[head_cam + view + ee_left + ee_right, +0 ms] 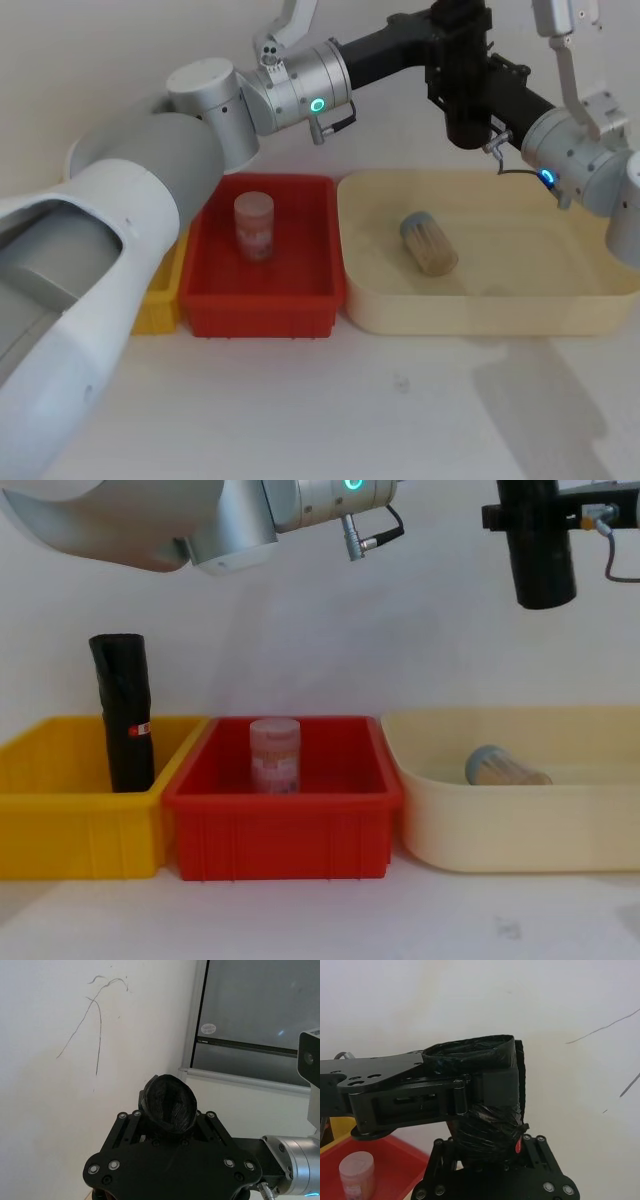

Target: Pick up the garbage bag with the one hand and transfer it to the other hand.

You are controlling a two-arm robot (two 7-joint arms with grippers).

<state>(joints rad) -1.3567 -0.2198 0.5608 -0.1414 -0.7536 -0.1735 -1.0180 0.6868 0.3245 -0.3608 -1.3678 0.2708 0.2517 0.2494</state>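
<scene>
The garbage bag (466, 122), a crinkled black roll, hangs upright high above the cream tub and shows as a dark cylinder (543, 565) in the chest view. My left gripper (455, 55), on the green-ringed arm, reaches across from the left and is shut on the roll; one flat finger (492, 1085) presses its side. My right gripper (497, 92), on the blue-ringed arm, meets it from the right. In the right wrist view the roll (487, 1132) sits deep between the right jaws, which close against it. The left wrist view shows the roll's crinkled end (169, 1102).
A red bin (262, 300) holds a pink jar (254, 226). The cream tub (480, 312) holds a tan cylinder lying on its side (428, 242). A yellow bin (60, 815) at the left holds a labelled black roll (124, 715). A white wall stands close behind.
</scene>
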